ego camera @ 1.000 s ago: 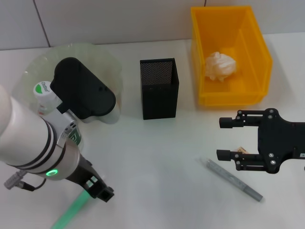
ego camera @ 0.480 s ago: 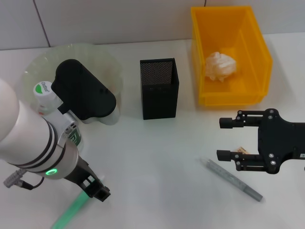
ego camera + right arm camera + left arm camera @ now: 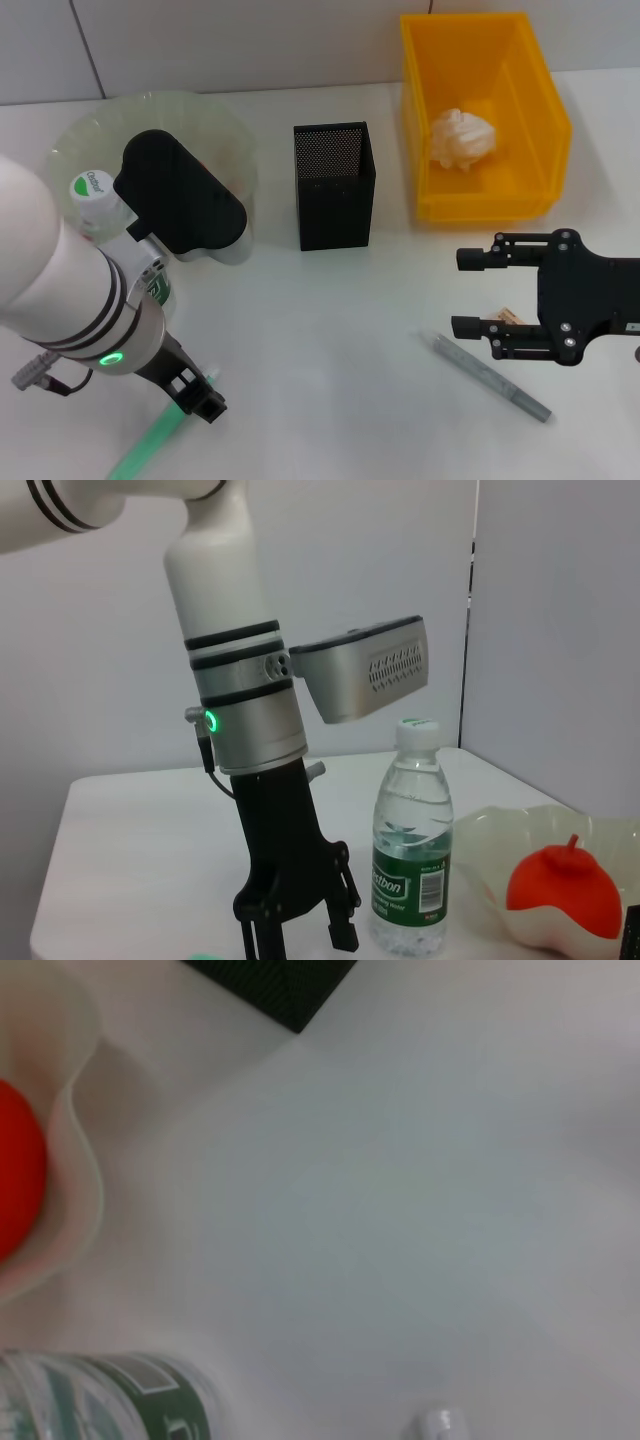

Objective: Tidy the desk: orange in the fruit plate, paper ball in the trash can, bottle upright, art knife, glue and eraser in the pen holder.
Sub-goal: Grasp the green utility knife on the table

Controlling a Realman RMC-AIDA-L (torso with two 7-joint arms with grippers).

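Right gripper (image 3: pixel 472 292), jaws wide apart and empty, hovers over what may be the eraser (image 3: pixel 512 317); left gripper (image 3: pixel 297 929) stands spread beside the upright bottle (image 3: pixel 410 842), orange (image 3: pixel 559 893) in fruit plate (image 3: pixel 500 835), paper ball (image 3: pixel 462 138) in trash can (image 3: pixel 536 70)

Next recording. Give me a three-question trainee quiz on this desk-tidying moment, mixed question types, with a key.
1. True or false: the paper ball lies in the trash can.
2. The bottle is: A) lying down B) upright C) in the pen holder.
3. Fill in: the orange sits in the ____.

Key: 1 true. 2 B. 3 fruit plate.
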